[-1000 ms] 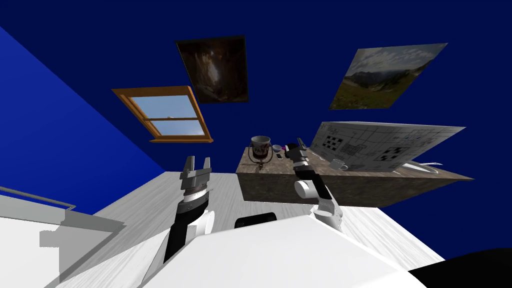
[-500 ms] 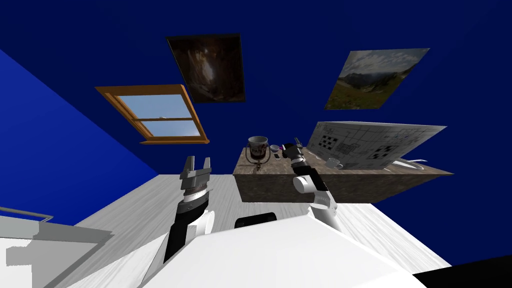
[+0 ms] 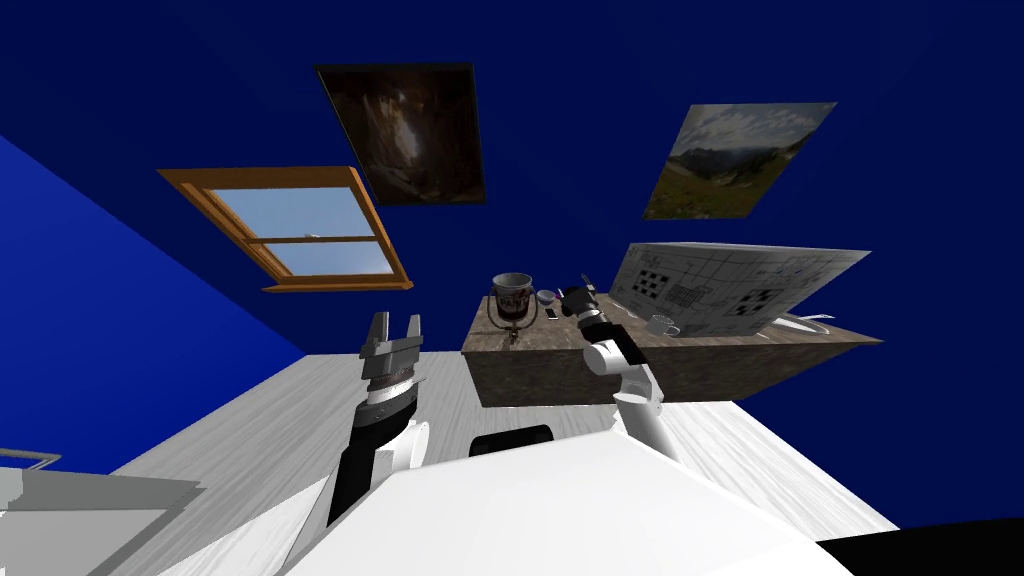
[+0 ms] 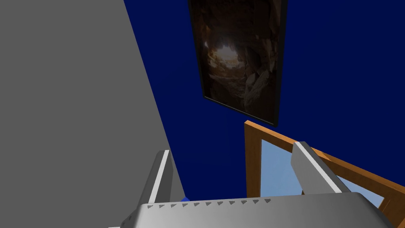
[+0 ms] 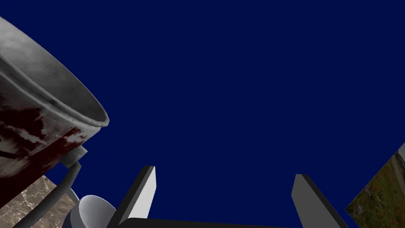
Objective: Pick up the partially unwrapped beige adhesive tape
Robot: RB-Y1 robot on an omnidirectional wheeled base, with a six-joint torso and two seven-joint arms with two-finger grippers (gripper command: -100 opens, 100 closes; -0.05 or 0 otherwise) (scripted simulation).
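A small pale round hollow thing (image 5: 93,209) stands on the brown marbled table (image 3: 520,345) beside a stained grey paint can (image 5: 43,118). I cannot tell whether it is the tape. In the head view it shows as a tiny ring (image 3: 547,297) right of the can (image 3: 512,296). My right gripper (image 3: 586,283) hovers over the table just right of that ring. Its fingers are open with nothing between them (image 5: 225,173), and the ring lies just outside one finger. My left gripper (image 3: 396,328) is raised left of the table, open and holding nothing (image 4: 233,150).
A large crossword sheet (image 3: 735,290) stands slanted over the right part of the table, with a white mug (image 3: 661,325) before it. A small flat dark item (image 3: 551,313) lies near the can. White plank floor (image 3: 250,430) stretches left of the table.
My head view has swung, so the room has slid leftward. My right arm has reached a little farther over the table toward the can. The left arm has not moved.
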